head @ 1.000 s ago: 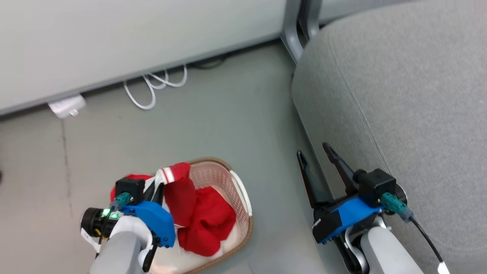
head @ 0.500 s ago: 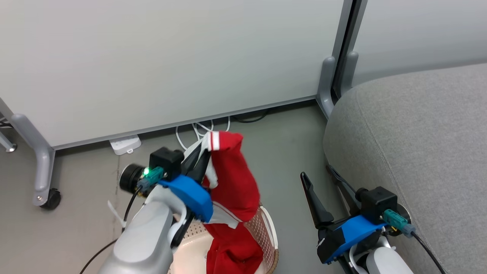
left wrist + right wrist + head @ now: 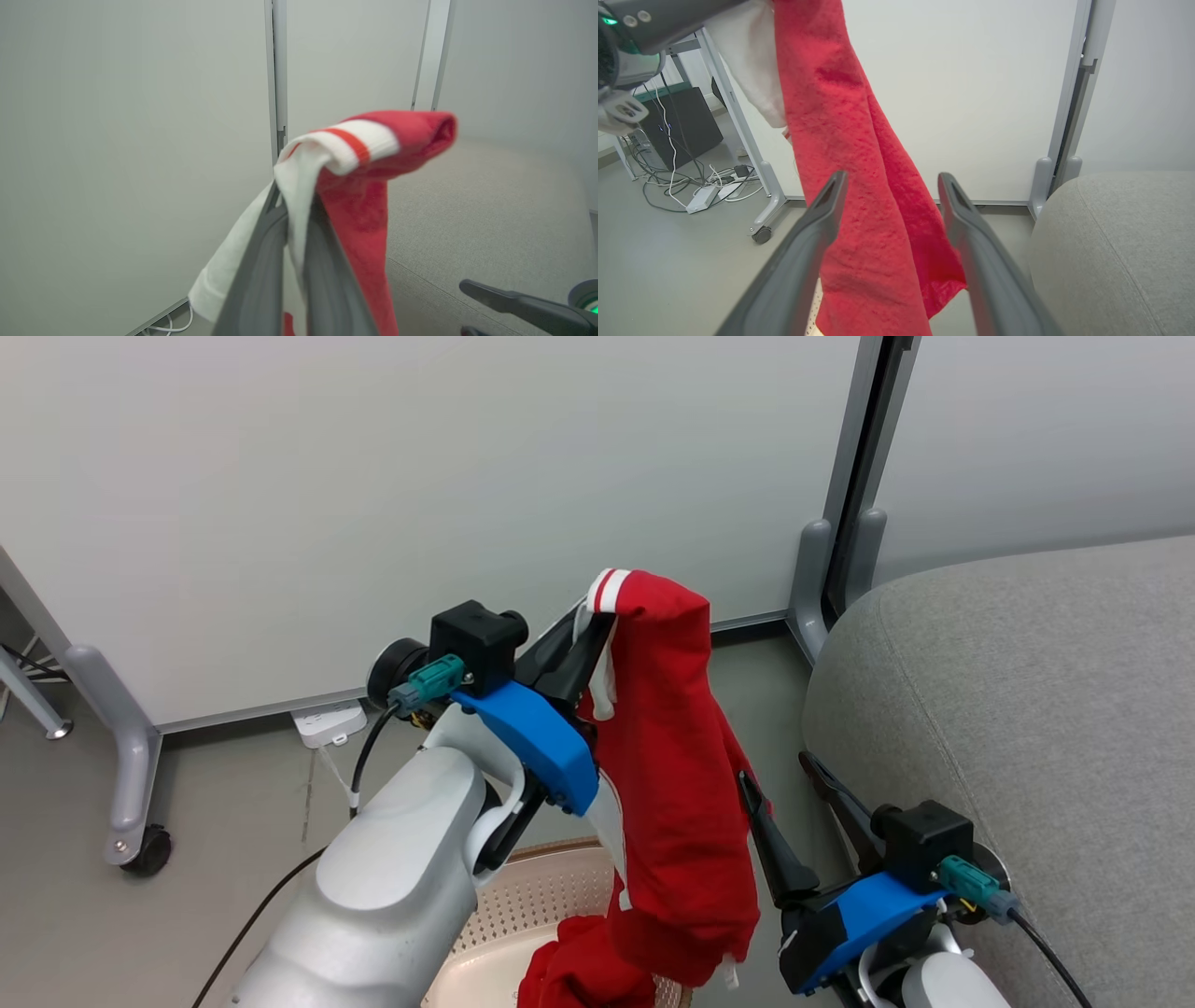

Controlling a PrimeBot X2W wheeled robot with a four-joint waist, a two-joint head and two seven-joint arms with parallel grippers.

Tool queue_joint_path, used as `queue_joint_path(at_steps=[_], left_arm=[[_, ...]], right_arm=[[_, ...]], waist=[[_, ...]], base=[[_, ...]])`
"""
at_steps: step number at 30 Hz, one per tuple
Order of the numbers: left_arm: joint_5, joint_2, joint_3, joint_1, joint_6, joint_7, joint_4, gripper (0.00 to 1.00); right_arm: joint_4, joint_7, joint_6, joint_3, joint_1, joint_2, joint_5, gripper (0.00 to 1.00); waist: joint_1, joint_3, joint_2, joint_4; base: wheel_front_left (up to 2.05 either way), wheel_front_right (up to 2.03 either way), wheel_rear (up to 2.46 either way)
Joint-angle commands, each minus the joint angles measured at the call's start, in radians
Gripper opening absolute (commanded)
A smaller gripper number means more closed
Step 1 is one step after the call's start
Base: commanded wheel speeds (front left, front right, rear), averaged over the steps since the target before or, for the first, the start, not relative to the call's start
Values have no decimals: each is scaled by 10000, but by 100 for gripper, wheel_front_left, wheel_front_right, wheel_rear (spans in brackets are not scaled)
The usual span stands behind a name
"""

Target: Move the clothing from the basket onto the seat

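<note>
One piece of the clothing [image 3: 677, 756] hangs above the basket [image 3: 523, 896], its white-striped cuff pinched in the left gripper [image 3: 586, 625], whose fingers are closed tight on the cloth. More red fabric [image 3: 574, 971] lies in the basket, possibly a second garment; the frame cuts it off. The right gripper [image 3: 775, 773] is spread wide and holds nothing, beside the seat [image 3: 1027, 709]. Nothing lies on the visible seat, so delivery is not yet done.

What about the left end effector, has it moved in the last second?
Yes. The left end effector has risen from the rim of the basket to well above it, lifting the clothing clear so it hangs over the basket.
</note>
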Motion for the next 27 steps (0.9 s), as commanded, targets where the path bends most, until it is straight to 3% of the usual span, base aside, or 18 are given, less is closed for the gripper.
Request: queue_joint_path(at_steps=[1, 15, 27], left_arm=[[-64, 25, -79, -131, 38, 0, -53, 0], [-977, 24, -990, -296, 336, -96, 195, 0], [-1487, 22, -1588, -456, 429, -252, 316, 0]], right_arm=[[-60, 2, -3, 19, 160, -27, 10, 100], [-186, 230, -3, 86, 46, -27, 114, 100], [1015, 1053, -3, 1016, -2200, -26, 684, 100]], waist=[[1, -18, 0, -6], [1, 6, 0, -31], [1, -23, 0, 27]], base=[[0, 0, 0], [0, 0, 0], [0, 0, 0]])
